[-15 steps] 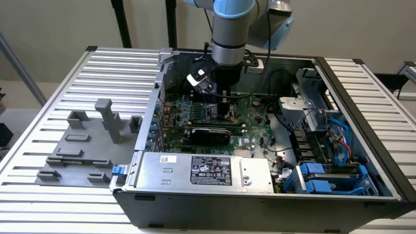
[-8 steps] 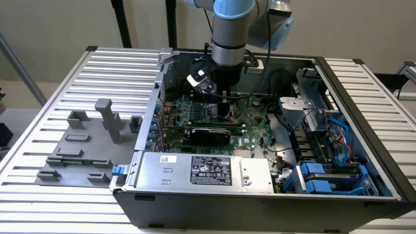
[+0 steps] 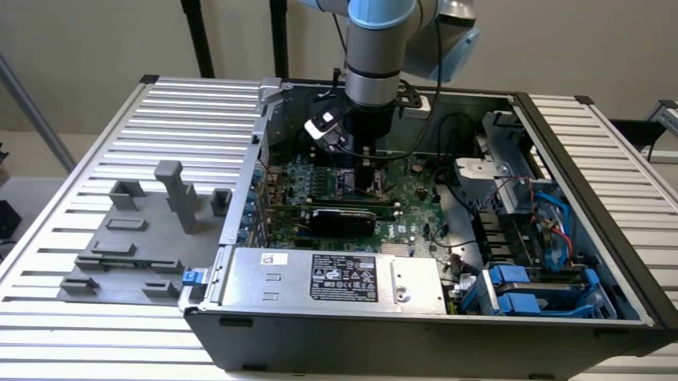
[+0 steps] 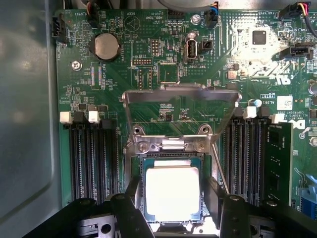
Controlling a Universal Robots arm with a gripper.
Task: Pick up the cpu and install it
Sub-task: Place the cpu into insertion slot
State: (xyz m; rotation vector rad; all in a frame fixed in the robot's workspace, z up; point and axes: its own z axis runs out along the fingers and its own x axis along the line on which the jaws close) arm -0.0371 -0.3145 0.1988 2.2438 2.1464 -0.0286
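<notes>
The cpu [image 4: 172, 193], a pale silver square chip, lies flat inside the metal-framed socket [image 4: 171, 146] on the green motherboard [image 4: 163, 74]. The socket's load plate [image 4: 181, 96] stands lifted open. My gripper [image 4: 172, 198] hangs straight over the chip, with one dark finger [image 4: 132, 191] on each side of it. A narrow gap shows between each finger and the chip's edge, so the gripper is open and holds nothing. In the exterior view the gripper [image 3: 364, 163] reaches down into the open computer case [image 3: 445, 317] above the motherboard [image 3: 408, 214]. There the chip is hidden under the gripper.
Memory slots [image 4: 91, 158] flank the socket, and a memory stick [image 4: 277, 163] stands beside it. A thin socket lever [image 4: 220, 171] runs along one finger. Inside the case are a power supply [image 3: 339, 278], a black card [image 3: 339, 218] and drive bays [image 3: 541, 286]. Grey fixture blocks [image 3: 148, 230] sit on the exterior view's left.
</notes>
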